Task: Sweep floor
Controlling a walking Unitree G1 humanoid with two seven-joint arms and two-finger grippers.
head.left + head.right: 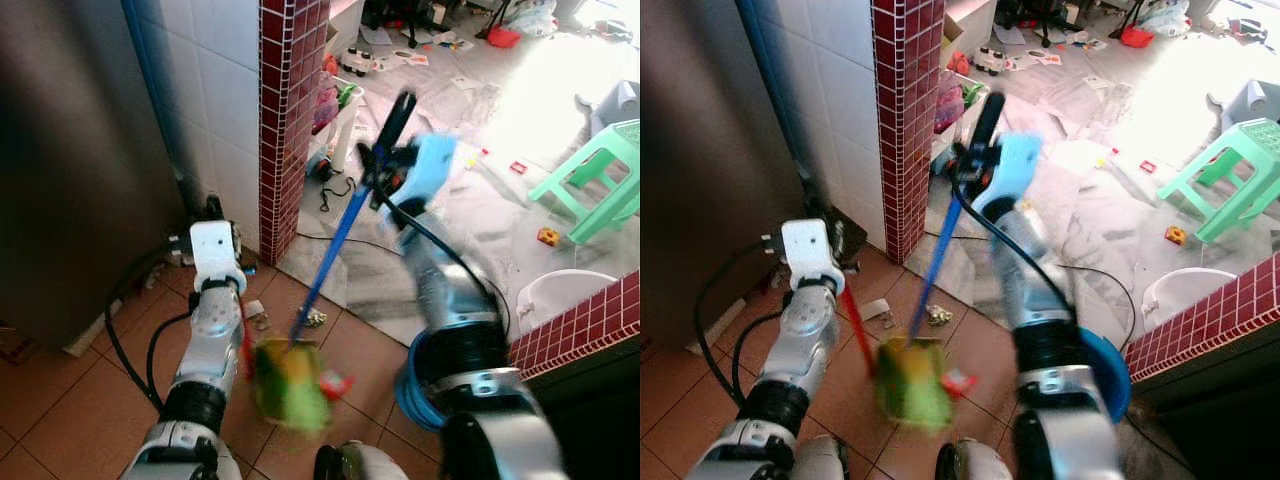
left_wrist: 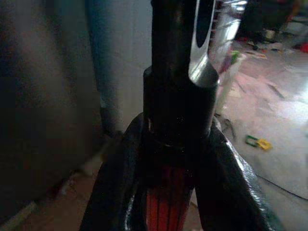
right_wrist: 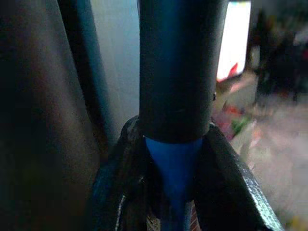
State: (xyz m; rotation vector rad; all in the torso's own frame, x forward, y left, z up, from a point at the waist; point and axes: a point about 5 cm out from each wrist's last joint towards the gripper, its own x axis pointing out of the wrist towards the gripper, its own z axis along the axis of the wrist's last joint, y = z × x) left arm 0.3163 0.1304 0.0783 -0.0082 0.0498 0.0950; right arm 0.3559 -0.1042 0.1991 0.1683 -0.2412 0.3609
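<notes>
R gripper [image 3: 175, 192] clamps blue broom handle [image 1: 330, 255] | L gripper [image 2: 166, 202] pinches red handle [image 1: 855, 325], maybe dustpan's

Terracotta floor tiles [image 1: 60, 400], maroon-tiled pillar [image 1: 290, 110], possibly fridge [image 1: 70, 170]

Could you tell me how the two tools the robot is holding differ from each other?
The broom has a blue shaft with a black grip, held by the right gripper; the dustpan is green on a red handle, held by the left gripper. The broom leans; the dustpan sits low. Both meet at the floor.
</notes>
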